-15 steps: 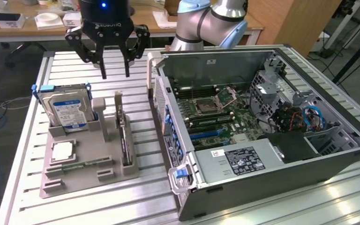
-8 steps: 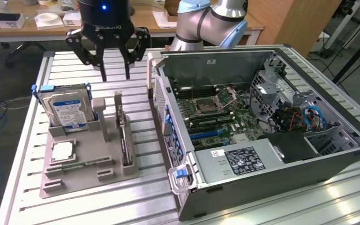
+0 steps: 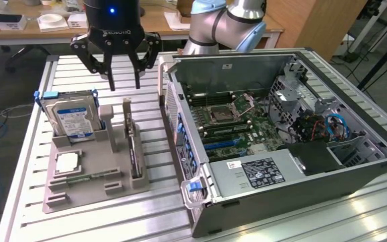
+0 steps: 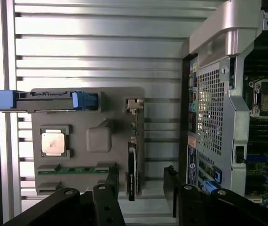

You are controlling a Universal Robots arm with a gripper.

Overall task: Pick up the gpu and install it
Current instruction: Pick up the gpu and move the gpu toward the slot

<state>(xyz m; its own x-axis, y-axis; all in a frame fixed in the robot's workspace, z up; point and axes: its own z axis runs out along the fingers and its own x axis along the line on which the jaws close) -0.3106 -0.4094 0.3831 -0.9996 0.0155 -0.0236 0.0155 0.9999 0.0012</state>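
Spread wide and gripping nothing, the hand (image 3: pixel 125 86) hangs fingers-down above the right side of a grey holder (image 3: pixel 79 194) on the slatted metal desk (image 3: pixel 113 224). It touches nothing.

Starting from the exterior view's left, a silver hard drive (image 3: pixel 76 117) with a blue-white label stands upright in the holder. Nearer the camera lie a square processor chip (image 3: pixel 68 162) and a narrow green memory stick (image 3: pixel 89 176). Next comes the gpu (image 3: pixel 135 156), a thin black card standing on its long edge in a slot along the holder's side nearest the computer case (image 3: pixel 261 214). Its silver bracket rises at the far end. A grey upright post of the holder stands a little way from the card on the hard drive's side, and its other face has nothing against it.

From the wrist view, the gpu (image 4: pixel 132 167) shows as a dark sliver, its near end just beside one of the black fingers (image 4: pixel 111 186) and the hand (image 4: pixel 141 169) straddling it from above.

A strip of bare desk slats separates the holder from the case. The case lies open upward with its motherboard exposed, and its perforated side panel and protruding silver handle face the holder.
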